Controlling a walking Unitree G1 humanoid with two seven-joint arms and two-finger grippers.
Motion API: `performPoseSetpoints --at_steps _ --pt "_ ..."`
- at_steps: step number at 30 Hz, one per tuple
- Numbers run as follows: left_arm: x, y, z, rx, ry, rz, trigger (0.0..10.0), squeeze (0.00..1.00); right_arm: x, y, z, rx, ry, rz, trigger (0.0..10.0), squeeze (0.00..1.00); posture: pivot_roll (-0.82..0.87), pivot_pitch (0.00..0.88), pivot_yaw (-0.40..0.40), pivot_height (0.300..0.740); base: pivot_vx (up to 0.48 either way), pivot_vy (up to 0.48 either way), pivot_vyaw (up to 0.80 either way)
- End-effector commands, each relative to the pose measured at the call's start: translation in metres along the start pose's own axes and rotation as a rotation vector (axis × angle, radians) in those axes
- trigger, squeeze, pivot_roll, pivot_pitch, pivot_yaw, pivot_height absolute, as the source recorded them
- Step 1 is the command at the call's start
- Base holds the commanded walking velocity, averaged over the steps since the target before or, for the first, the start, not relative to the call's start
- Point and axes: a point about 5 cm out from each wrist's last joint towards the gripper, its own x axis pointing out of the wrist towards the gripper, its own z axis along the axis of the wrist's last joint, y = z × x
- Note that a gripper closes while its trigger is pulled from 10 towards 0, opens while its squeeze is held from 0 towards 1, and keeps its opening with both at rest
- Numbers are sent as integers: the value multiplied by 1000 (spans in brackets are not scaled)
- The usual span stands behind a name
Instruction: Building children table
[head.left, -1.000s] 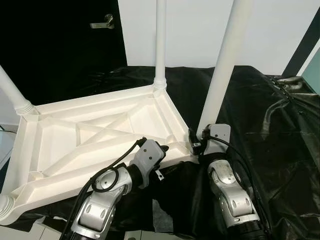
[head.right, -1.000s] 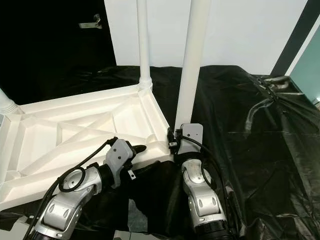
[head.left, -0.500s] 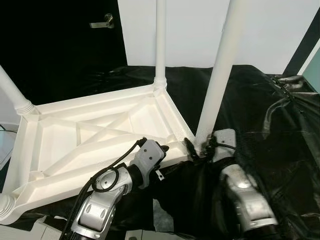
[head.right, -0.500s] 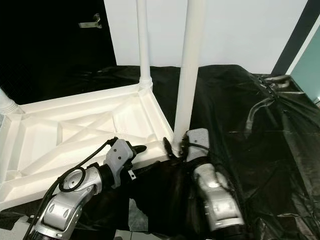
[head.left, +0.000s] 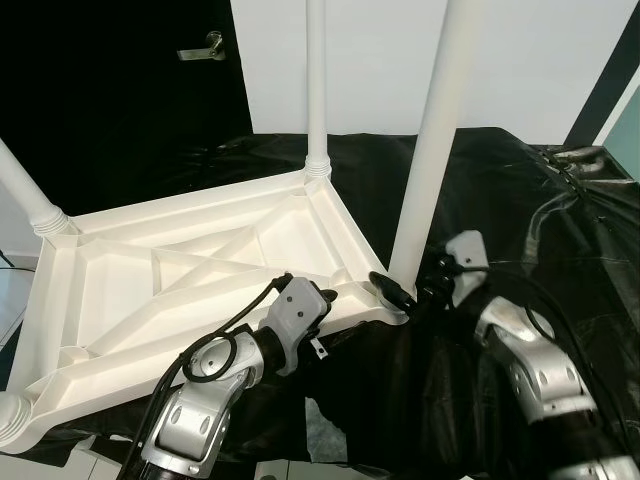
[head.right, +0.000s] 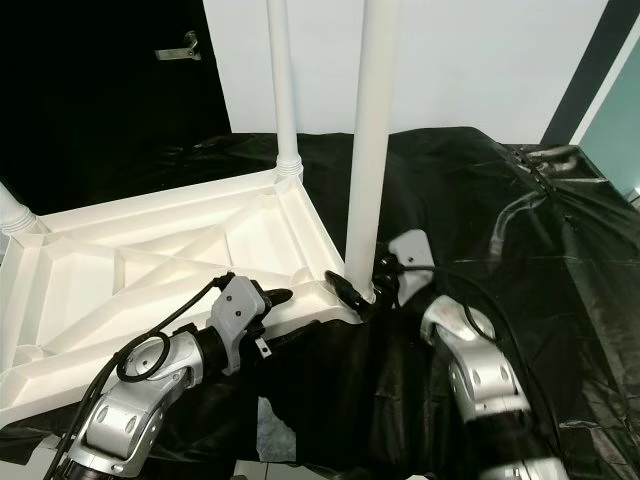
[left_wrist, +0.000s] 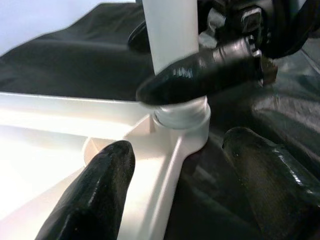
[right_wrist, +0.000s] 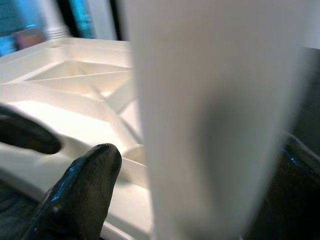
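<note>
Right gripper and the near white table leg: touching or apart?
Apart. In the left wrist view a finger of the right gripper passes in front of the leg just above its socket.

A surface draped in black plastic sheet (head.left: 520, 200) carries an upturned white table (head.left: 190, 270), its legs (head.left: 430, 150) pointing upward.

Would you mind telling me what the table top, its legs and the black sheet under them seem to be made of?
Table top: likely moulded white plastic with a smooth matt finish; ribs are cast into its underside.
Legs: probably the same plastic, plain smooth tubes with ringed collars.
Black sheet: looks like thin glossy plastic film; it wrinkles and glints.
</note>
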Motion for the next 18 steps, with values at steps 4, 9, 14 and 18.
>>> performPoseSetpoints --at_steps 4,9,14,18 --pt "0 1 -1 2 10 16 10000 0 4 1 -9 -27 45 58 4549 0 40 0 25 740 0 0 0" --pt "-2 1 -1 -2 12 29 10000 0 2 2 -12 -30 67 81 0 0 54 0 11 740 0 0 0" --pt "-5 0 -3 -9 20 44 10000 0 -4 5 -18 -6 86 79 0 0 63 0 4 740 0 0 0" --pt "-6 0 -3 -9 22 51 10000 0 -5 6 -21 34 91 17 1686 0 64 0 -3 740 0 0 0"
